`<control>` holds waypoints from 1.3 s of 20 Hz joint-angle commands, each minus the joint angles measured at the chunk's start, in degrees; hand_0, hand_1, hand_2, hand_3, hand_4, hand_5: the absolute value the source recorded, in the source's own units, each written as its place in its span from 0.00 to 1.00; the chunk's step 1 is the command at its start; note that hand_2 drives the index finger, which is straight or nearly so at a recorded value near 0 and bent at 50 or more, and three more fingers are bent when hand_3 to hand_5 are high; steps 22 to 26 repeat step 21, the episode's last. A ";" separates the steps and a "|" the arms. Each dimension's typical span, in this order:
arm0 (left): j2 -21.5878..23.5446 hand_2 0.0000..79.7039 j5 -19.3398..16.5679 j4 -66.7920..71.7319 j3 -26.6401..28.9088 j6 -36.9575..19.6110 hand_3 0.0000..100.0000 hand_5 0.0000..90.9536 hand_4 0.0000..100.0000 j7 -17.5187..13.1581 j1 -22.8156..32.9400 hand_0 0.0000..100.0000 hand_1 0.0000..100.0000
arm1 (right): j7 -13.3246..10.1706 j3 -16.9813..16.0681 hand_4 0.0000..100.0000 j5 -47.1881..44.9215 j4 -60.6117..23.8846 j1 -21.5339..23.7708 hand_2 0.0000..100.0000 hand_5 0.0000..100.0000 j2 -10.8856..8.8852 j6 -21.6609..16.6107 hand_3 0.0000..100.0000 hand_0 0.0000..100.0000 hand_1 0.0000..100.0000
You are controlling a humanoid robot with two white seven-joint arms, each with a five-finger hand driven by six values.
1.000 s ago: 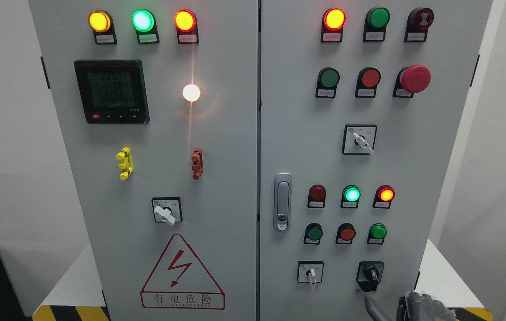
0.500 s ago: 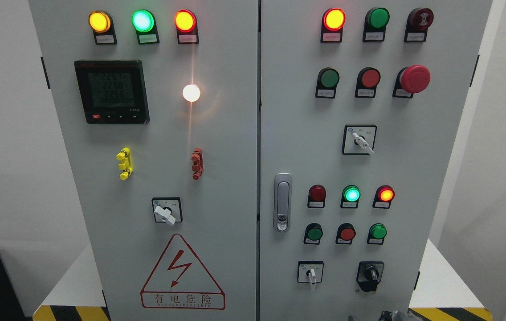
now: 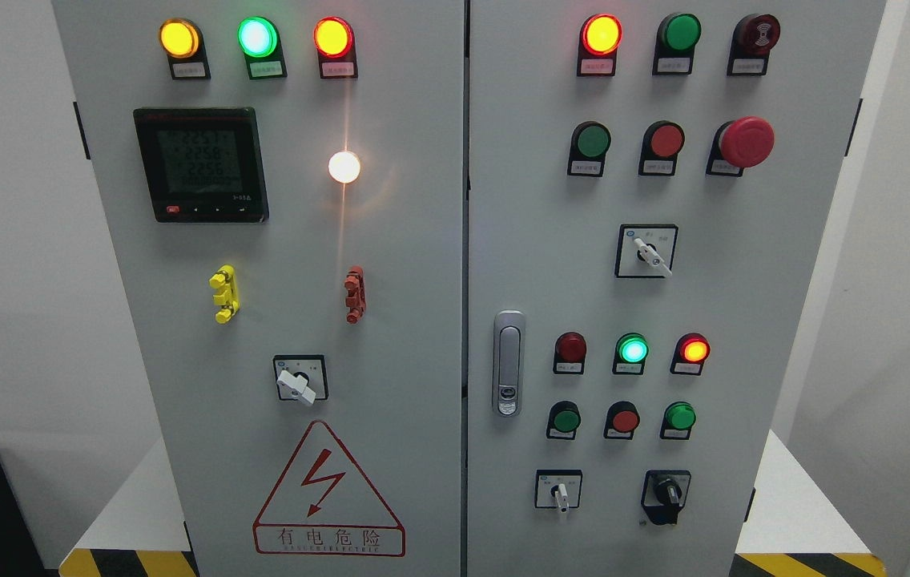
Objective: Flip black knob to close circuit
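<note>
The black knob [image 3: 666, 493] sits at the lower right of the cabinet's right door [image 3: 711, 304], just right of the small white-handled selector switch [image 3: 558, 490] and below the row of green, red and green push buttons. Its pointer stands roughly upright, leaning a little to the right.

A second ago a robot hand showed at the bottom edge just below this knob; half a second ago only a sliver of it remained, and now it is gone from view altogether. So neither robot hand can be seen, and whether their fingers are apart or together cannot be told. The knob's pointer looks much the same across these moments, so I judge the turning is either already finished or was not carried through; the indicator lamps do not settle it, since they look unchanged.

The labels under the lamps and around the knob are too small to read, so which position closes the circuit is unclear.
</note>
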 commanded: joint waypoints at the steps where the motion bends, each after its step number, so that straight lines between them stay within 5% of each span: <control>1: 0.00 0.00 0.00 0.00 0.00 0.00 0.00 0.00 0.00 0.04 0.00 0.12 0.56 | -0.07 -0.06 0.00 -19.26 0.04 4.16 0.00 0.00 -0.44 -6.50 0.00 0.00 0.01; 5: 0.00 0.00 0.00 0.00 0.00 0.00 0.00 0.00 0.00 0.04 0.00 0.12 0.56 | 0.28 0.03 0.00 -22.34 1.37 5.21 0.00 0.00 -0.44 -9.77 0.00 0.00 0.00; 26: 0.00 0.00 0.00 0.00 0.00 0.00 0.00 0.00 0.00 0.04 0.00 0.12 0.56 | 1.08 0.12 0.00 -24.89 1.28 5.92 0.00 0.00 -0.44 -9.51 0.00 0.00 0.00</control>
